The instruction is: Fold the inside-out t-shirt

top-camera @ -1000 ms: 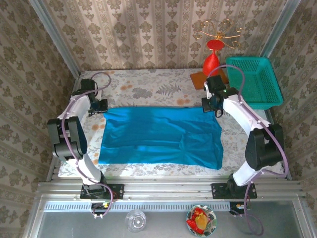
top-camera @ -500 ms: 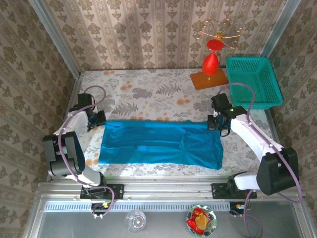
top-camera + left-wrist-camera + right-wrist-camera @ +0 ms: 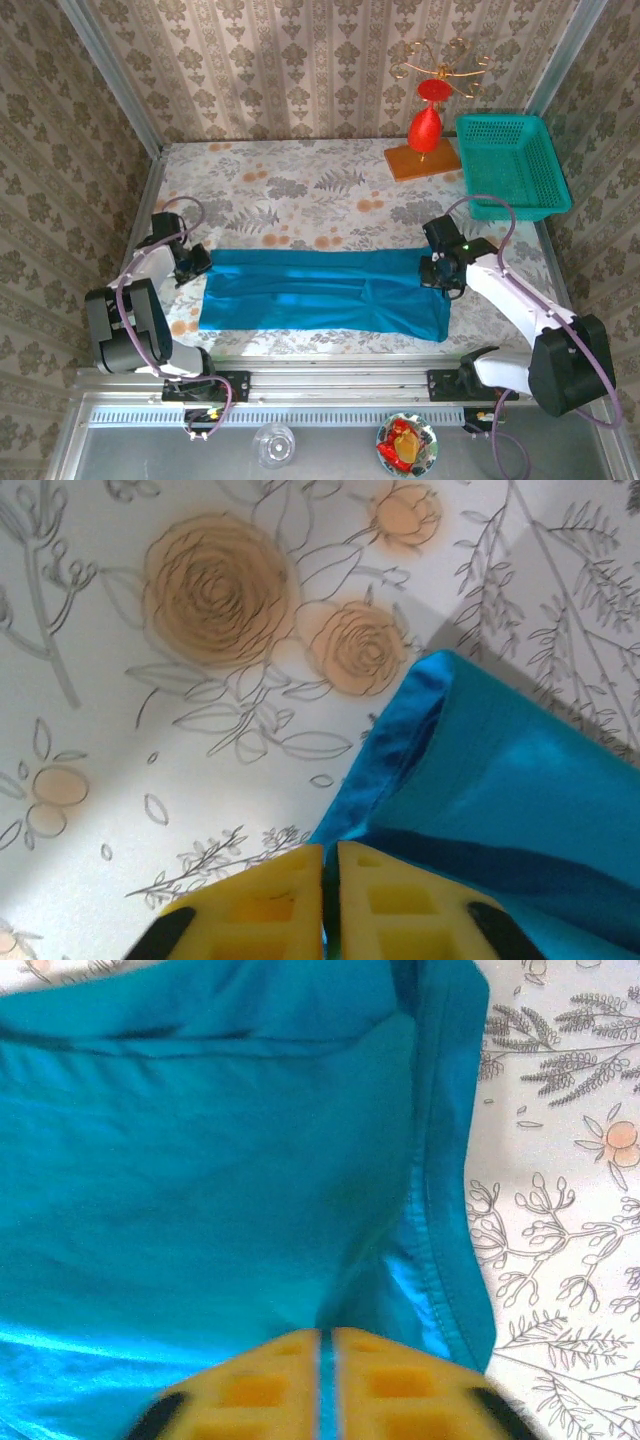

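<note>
A: Where does the t-shirt [image 3: 320,292] lie?

B: Flat on the flowered table [image 3: 300,185], on its near half, as a long blue band running left to right. It is doubled over; the overhead view shows an upper layer across it.

A: Left gripper [image 3: 197,262]?

B: Low at the band's far left corner. In the wrist view its yellow pads [image 3: 265,900] are almost together, with the hemmed corner running in under them. A sliver of blue seems to sit in the slit, so it reads as letting go of the cloth, though the angle is tight.

A: Right gripper [image 3: 441,276]?

B: At the far right corner, over the cloth. Its pads stand a hair apart with a thin blue line between them: narrow, but opening above the fabric. A stitched hem runs past on the right.

A: Anything else nearby?

B: A green basket [image 3: 512,165] at the table's far right corner, well apart from the t-shirt.
</note>
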